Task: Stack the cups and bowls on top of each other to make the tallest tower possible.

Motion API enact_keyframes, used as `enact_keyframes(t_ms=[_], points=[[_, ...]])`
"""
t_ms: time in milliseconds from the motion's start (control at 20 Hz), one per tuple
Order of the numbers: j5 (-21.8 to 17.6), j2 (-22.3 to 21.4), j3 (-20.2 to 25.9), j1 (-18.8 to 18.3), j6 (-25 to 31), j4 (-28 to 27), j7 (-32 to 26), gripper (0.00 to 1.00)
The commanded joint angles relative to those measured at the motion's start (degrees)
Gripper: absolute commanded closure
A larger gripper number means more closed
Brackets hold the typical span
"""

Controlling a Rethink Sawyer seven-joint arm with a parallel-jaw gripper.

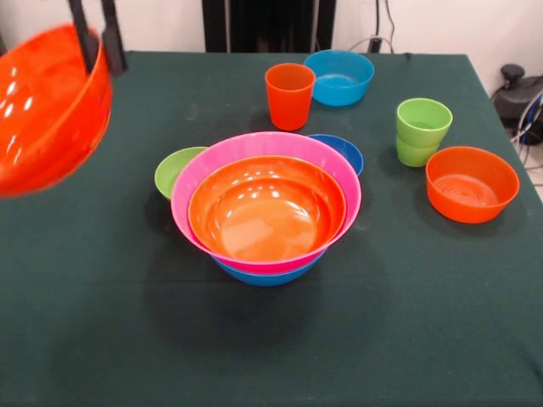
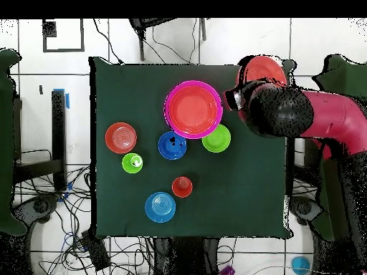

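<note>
- Frame centre: large glossy orange plastic bowl nested in large pink plastic bowl, on large blue plastic bowl.
- Upper left: second large orange bowl aloft; black gripper at its rim, grip unclear.
- Right: stacked lime green cups, empty.

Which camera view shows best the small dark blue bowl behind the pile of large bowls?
The overhead view shows it best: the whole round dark blue bowl lies open to the camera, beside the pile of large bowls. In the front view only part of its rim shows, because the pile's pink bowl stands in front of it.
</note>
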Motion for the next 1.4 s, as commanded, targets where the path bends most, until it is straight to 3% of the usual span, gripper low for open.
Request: enact_keyframes(t_ms=[50, 600, 1000, 1400], points=[[3.7, -9.0, -1.5, 4.1, 2.8, 8.2, 7.4, 1.00], [11.7, -10.3, -5.0, 7.2, -1.0, 13.4, 15.3, 1.00], [12.9, -12.2, -6.0, 7.5, -8.0, 21.0, 18.4, 1.00], [12.2, -13.2, -7.2, 9.1, -12.3, 25.0, 21.6, 1.00]])
